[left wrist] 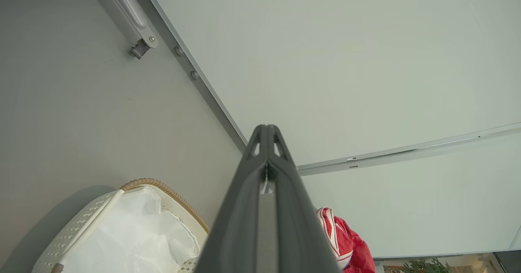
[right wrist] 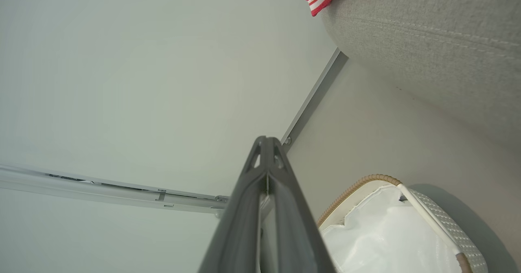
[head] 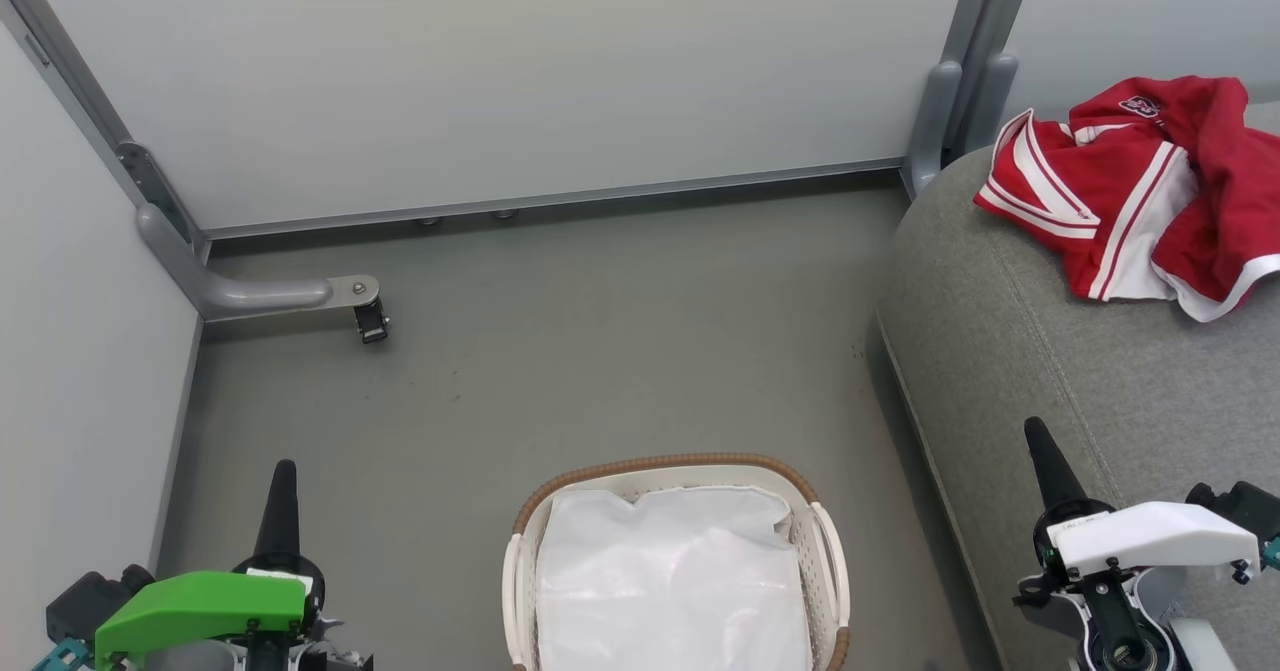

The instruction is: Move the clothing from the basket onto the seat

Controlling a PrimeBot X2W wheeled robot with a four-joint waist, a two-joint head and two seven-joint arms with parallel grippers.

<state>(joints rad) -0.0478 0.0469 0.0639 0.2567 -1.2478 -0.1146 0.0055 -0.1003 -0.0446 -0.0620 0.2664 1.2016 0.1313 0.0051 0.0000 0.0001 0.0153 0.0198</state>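
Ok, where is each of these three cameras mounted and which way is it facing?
Head view: on the head, facing forward and down at basket, seat and clothing; left gripper and right gripper at bottom corners.
Left wrist view: on the left wrist, looking along its shut gripper at the wall.
Right wrist view: on the right wrist, along its shut gripper toward wall and seat.
Shared: all three catch the basket.

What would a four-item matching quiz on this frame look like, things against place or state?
1. red-and-white soft sports clothing
2. oval white perforated plastic basket
3. plain white liner sheet
4. left gripper

A. lining the basket
B. shut, holding nothing
C. heaped on the grey woven-fabric sofa
D. on the grey floor beside the sofa

Pairs: 1-C; 2-D; 3-A; 4-B
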